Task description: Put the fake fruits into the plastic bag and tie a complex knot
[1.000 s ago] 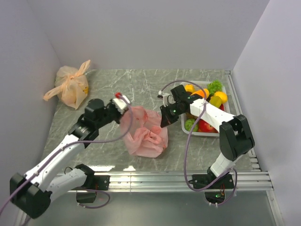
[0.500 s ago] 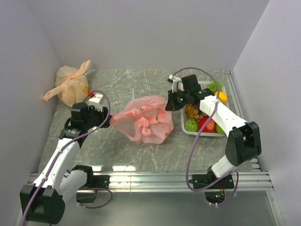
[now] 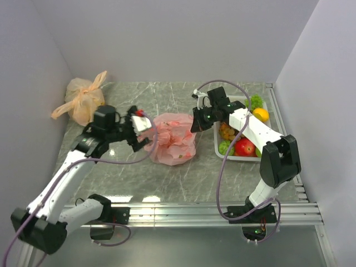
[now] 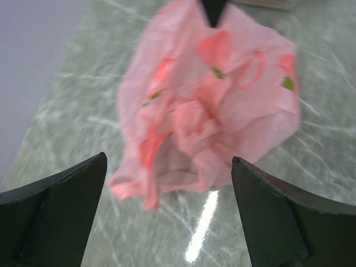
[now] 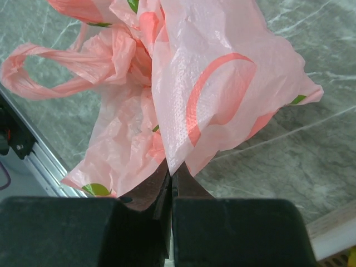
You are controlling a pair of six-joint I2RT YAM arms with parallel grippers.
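The plastic bag [image 3: 173, 140] lies crumpled on the marble table between the two arms, pink with red and green prints. My left gripper [image 3: 141, 132] hovers at its left side, open, with the bag [image 4: 211, 105] just ahead of the wide-spread fingers [image 4: 61, 211] and nothing between them. My right gripper [image 3: 196, 123] is shut on the bag's right edge; the thin film [image 5: 194, 83] rises from the pinched fingertips [image 5: 171, 167], and a handle loop [image 5: 55, 72] trails left. The fake fruits [image 3: 245, 146] sit in the white basket [image 3: 266, 129] at the right.
A pale orange knotted bag [image 3: 83, 103] sits in the far left corner. The white basket stands close to the right wall, under my right arm. Grey walls close in the left, back and right sides. A metal rail [image 3: 222, 210] runs along the near edge.
My left gripper has opened and let go of the bag's left side, then swung right toward the bag. The stretched bag has slackened into a heap. The right gripper kept its grip.
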